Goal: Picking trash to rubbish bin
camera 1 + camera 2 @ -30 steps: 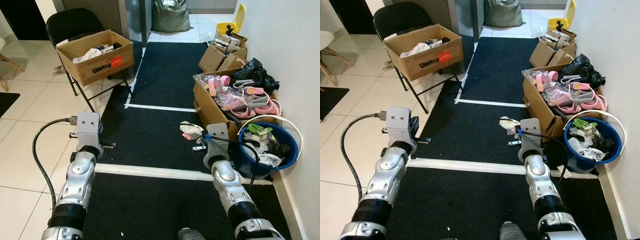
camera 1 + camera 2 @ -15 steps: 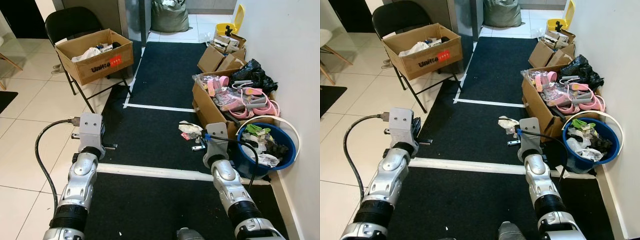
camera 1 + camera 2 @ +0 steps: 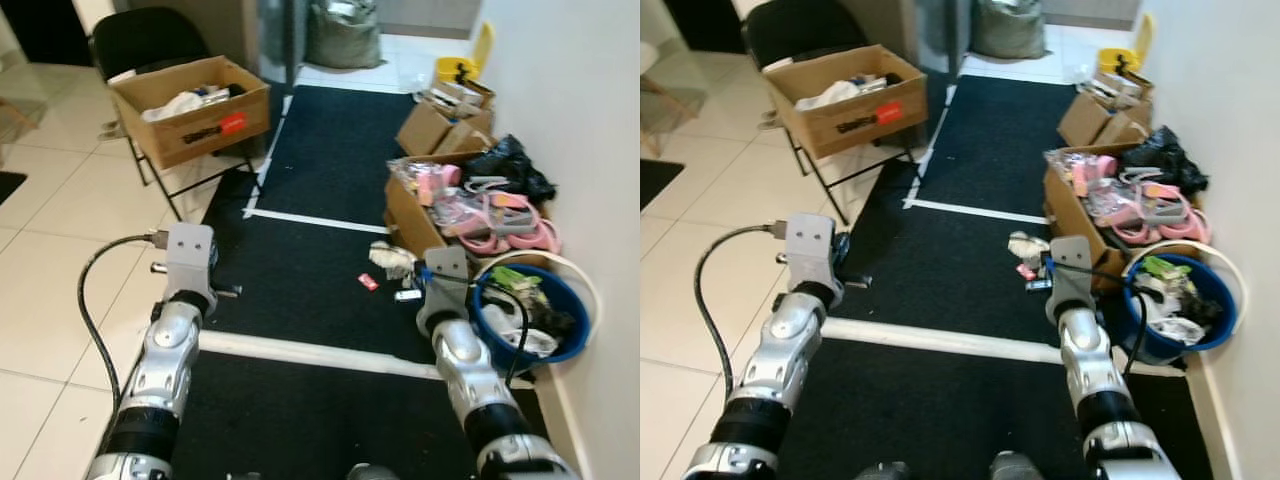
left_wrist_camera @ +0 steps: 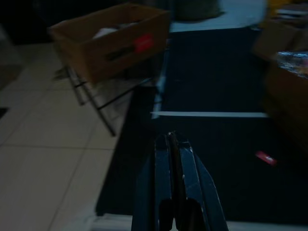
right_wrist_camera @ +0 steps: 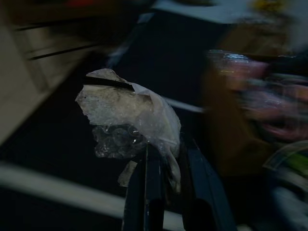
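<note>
The right gripper (image 5: 166, 159) was clamped on a crumpled clear plastic wrapper (image 5: 130, 122), held above the black mat (image 3: 320, 270) just beside the blue rubbish bin (image 3: 540, 325). The left gripper (image 4: 173, 144) was pressed together, empty, over the mat's left edge. A small red scrap (image 3: 368, 283) lay on the mat.

my two head views are evenly lit and slightly soft with motion blur, glare washing the tiles at the far end. both my wrist views are dim and underexposed, the right one smeared at its edges.
</note>
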Available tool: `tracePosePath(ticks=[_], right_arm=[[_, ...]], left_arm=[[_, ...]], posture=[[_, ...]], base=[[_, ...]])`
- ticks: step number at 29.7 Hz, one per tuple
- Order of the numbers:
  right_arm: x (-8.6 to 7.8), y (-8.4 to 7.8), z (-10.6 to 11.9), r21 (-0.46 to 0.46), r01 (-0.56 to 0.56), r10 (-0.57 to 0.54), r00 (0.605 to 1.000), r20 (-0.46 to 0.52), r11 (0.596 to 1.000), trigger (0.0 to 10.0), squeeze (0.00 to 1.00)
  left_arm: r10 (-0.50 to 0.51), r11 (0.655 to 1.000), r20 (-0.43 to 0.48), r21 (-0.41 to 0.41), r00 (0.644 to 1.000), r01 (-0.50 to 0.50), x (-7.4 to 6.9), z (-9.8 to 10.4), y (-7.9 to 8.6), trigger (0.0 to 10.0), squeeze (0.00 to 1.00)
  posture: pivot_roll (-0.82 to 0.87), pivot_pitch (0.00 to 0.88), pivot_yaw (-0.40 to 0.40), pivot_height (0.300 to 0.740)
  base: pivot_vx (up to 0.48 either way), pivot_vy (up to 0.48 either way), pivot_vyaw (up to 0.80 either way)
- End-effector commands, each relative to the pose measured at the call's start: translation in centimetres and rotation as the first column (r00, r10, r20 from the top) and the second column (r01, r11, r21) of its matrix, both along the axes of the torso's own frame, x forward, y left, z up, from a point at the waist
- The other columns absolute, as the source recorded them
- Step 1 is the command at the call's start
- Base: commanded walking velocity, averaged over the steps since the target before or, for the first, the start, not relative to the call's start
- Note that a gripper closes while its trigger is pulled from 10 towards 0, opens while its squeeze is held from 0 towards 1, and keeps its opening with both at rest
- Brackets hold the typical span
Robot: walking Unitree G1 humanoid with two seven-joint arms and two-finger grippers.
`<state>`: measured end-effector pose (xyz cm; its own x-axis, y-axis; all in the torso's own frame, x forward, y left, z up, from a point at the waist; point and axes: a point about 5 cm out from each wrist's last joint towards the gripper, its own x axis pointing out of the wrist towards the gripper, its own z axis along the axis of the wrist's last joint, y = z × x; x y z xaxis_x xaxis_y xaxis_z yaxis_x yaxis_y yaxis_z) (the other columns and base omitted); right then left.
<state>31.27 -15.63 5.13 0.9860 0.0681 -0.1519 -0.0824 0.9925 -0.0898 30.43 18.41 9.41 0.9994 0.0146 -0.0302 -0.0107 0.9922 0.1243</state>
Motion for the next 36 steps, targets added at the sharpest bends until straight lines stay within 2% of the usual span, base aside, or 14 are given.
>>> tracePosePath(ticks=[1,13,25,36], right_arm=[[-0.08,-0.58,-0.21,-0.015,0.009,-0.009,1.000,-0.012,1.000,10.0,0.00],[-0.06,-0.93,-0.39,-0.004,0.025,-0.025,0.999,-0.028,1.000,10.0,0.00],[-0.12,-1.08,-0.64,0.001,0.035,-0.035,0.998,-0.043,0.999,10.0,0.00],[-0.02,-1.00,-0.69,-0.008,0.035,-0.035,0.998,-0.049,0.999,10.0,0.00]], left_arm=[[-0.007,1.000,-0.004,0.007,1.000,0.007,-0.03,-0.09,-0.10,10.0,0.00],[-0.008,1.000,-0.006,0.007,1.000,0.008,-0.05,-0.11,-0.09,10.0,0.00],[-0.016,1.000,-0.005,0.010,1.000,0.017,-0.01,-0.11,-0.19,10.0,0.00],[-0.013,1.000,-0.005,0.011,1.000,0.013,0.09,-0.01,-0.11,10.0,0.00]], posture=[[0.04,0.038,0.010,0.740],[0.04,0.023,0.008,0.740],[0.04,0.013,0.008,0.740],[0.04,0.018,0.010,0.740]], base=[[0.326,0.000,0.00],[0.323,0.000,0.00],[0.327,0.000,-0.71],[0.327,0.000,0.00]])
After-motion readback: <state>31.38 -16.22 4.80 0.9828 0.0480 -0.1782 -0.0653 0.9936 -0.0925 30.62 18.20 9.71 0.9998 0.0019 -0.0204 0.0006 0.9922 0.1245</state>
